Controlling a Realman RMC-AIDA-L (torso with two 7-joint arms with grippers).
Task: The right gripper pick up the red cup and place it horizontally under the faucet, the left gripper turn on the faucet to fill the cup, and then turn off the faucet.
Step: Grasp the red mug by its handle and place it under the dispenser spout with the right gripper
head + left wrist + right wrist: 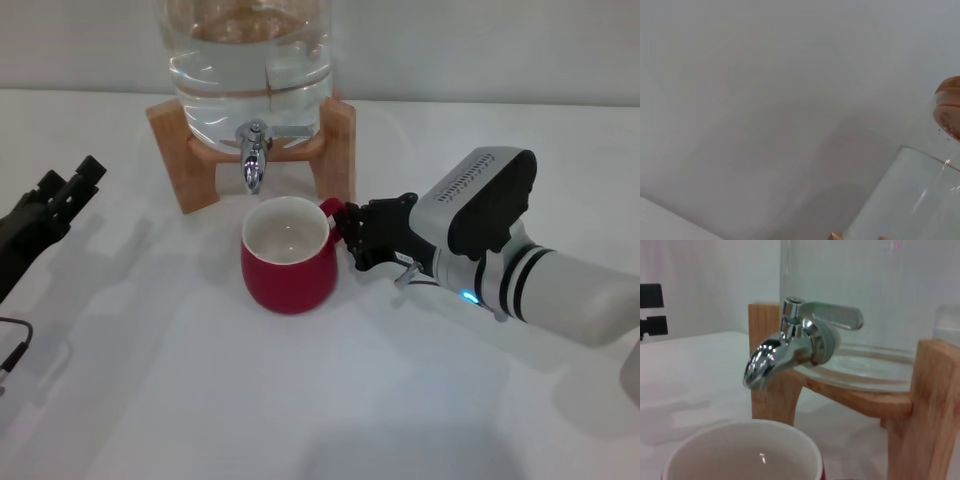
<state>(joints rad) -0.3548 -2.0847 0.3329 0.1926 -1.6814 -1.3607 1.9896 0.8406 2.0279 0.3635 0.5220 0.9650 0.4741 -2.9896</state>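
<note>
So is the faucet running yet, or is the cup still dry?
Off: no stream falls from the faucet, and the red cup beneath shows only its bare white inside.

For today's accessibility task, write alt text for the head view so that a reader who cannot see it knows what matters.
A red cup stands upright on a white table just below the chrome faucet of a glass water jar on a wooden stand. The right gripper is at the cup's handle. The left gripper waits apart at the left edge.
</note>
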